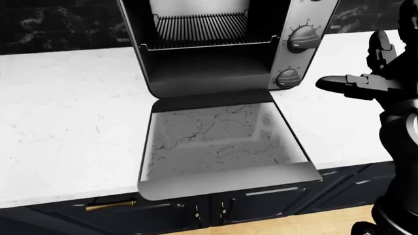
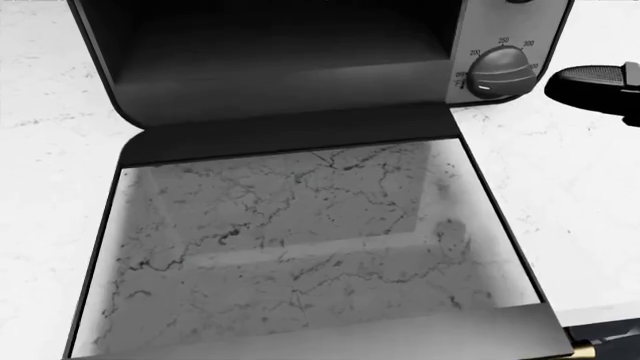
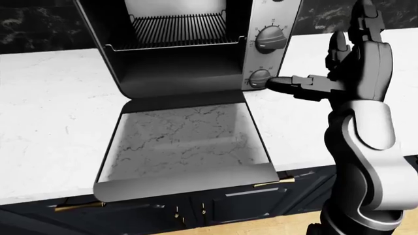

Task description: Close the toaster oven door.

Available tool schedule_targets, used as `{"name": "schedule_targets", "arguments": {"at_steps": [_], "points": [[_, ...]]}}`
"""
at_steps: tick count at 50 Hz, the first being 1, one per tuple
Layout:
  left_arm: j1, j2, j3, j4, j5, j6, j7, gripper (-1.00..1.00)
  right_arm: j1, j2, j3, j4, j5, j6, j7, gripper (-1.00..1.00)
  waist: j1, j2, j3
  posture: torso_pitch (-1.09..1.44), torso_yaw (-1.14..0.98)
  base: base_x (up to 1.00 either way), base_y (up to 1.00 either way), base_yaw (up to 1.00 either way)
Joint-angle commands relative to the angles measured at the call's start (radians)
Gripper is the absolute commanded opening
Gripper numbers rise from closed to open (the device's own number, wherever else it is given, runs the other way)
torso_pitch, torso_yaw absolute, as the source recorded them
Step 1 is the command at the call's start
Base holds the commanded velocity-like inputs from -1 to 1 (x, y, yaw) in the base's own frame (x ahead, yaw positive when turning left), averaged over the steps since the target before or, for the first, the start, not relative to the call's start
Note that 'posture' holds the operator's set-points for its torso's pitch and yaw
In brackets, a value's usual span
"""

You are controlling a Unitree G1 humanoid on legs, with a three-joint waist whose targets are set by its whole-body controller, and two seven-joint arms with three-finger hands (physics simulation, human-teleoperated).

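Right now my right hand (image 3: 307, 88) hangs with fingers spread, right of the toaster oven (image 1: 215, 44), whose door (image 1: 222, 142) lies flat open on the counter (image 1: 65, 112).

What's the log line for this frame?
toaster oven door: fully open, flat | right hand: open, right of oven, no contact | left hand: out of view

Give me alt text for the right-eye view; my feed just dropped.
The toaster oven door lies fully open, flat over the white marble counter, the marble showing through its glass. The right robot hand hovers open beside the lower knob, clear of the door. A wire rack sits inside the toaster oven.
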Motion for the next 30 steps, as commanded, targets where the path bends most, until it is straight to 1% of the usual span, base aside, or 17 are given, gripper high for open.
{"name": "schedule_targets", "arguments": {"at_steps": [1, 6, 9, 13, 15, 21, 25, 30], "points": [[-0.015, 0.029, 0.017, -0.028, -0.003, -0.029, 0.001, 1.0, -0.025, -0.013, -0.013, -0.025, 0.0, -0.029, -0.001, 1.0, 0.0, 0.005, -0.019, 0.0, 0.0, 0.0, 0.0, 0.0], [-0.016, 0.033, 0.018, -0.027, -0.007, -0.027, 0.004, 1.0, -0.029, -0.017, -0.018, -0.023, 0.012, -0.024, -0.008, 1.0, 0.0, 0.005, -0.018, 0.0, 0.0, 0.0, 0.0, 0.0], [-0.016, 0.037, 0.019, -0.025, -0.008, -0.026, 0.005, 1.0, -0.027, -0.036, -0.017, -0.007, 0.006, -0.027, 0.003, 1.0, 0.0, 0.005, -0.017, 0.0, 0.0, 0.0, 0.0, 0.0], [-0.017, 0.039, 0.02, -0.027, -0.011, -0.022, 0.009, 1.0, 0.0, -0.077, -0.021, 0.033, -0.06, -0.063, 0.061, 1.0, 0.0, 0.003, -0.015, 0.0, 0.0, 0.0, 0.0, 0.0], [-0.018, 0.04, 0.019, -0.028, -0.012, -0.021, 0.009, 1.0, -0.004, -0.073, -0.039, 0.05, -0.066, -0.071, 0.08, 1.0, 0.0, 0.002, -0.015, 0.0, 0.0, 0.0, 0.0, 0.0], [-0.015, 0.036, 0.015, -0.03, -0.005, -0.031, 0.005, 1.0, 0.013, -0.116, -0.044, 0.095, -0.161, -0.158, 0.161, 1.0, 0.001, 0.002, -0.015, 0.0, 0.0, 0.0, 0.0, 0.0], [-0.016, 0.035, 0.015, -0.03, -0.002, -0.032, 0.002, 1.0, 0.017, -0.123, -0.041, 0.102, -0.217, -0.19, 0.21, 1.0, 0.001, 0.002, -0.016, 0.0, 0.0, 0.0, 0.0, 0.0], [-0.014, 0.034, 0.018, -0.03, 0.0, -0.035, -0.002, 1.0, 0.041, -0.11, -0.037, 0.1, -0.276, -0.22, 0.274, 1.0, 0.0, 0.002, -0.018, 0.0, 0.0, 0.0, 0.0, 0.0]]}}
